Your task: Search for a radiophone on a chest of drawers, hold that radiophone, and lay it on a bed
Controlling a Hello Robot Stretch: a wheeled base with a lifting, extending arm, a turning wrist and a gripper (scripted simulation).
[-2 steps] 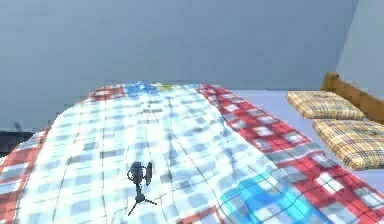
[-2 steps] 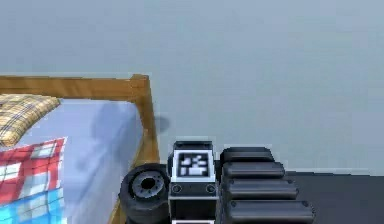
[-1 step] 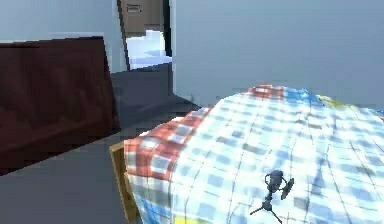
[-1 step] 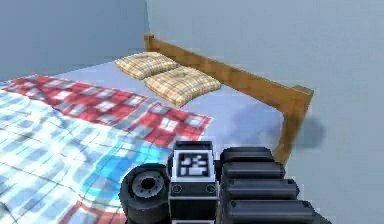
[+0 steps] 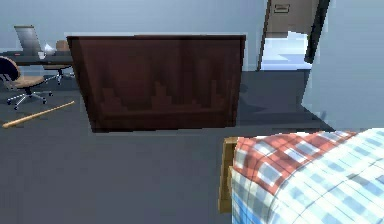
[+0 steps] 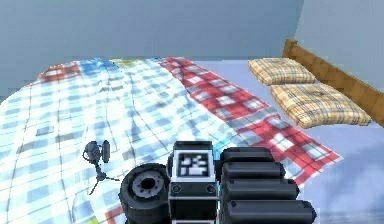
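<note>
In the arm side view the bed (image 6: pixel 150 100) lies under a plaid quilt of blue, white and red, with two yellow checked pillows (image 6: pixel 300 85) by its wooden headboard. My arm (image 6: pixel 262 188) rises from the bottom edge, and the gripper (image 6: pixel 97 160) reaches out over the quilt. A small dark blob sits at the gripper's far end against the bedcover, so I cannot tell whether it holds anything. The bed's corner (image 5: pixel 310 180) with its wooden frame shows at the forward view's lower right. A dark wooden chest (image 5: pixel 160 85) stands ahead on the grey floor.
A desk (image 5: pixel 35 55) and a wheeled office chair (image 5: pixel 22 82) stand at the forward view's left. A wooden bat (image 5: pixel 38 113) lies on the floor there. A doorway (image 5: pixel 290 35) opens at the back right.
</note>
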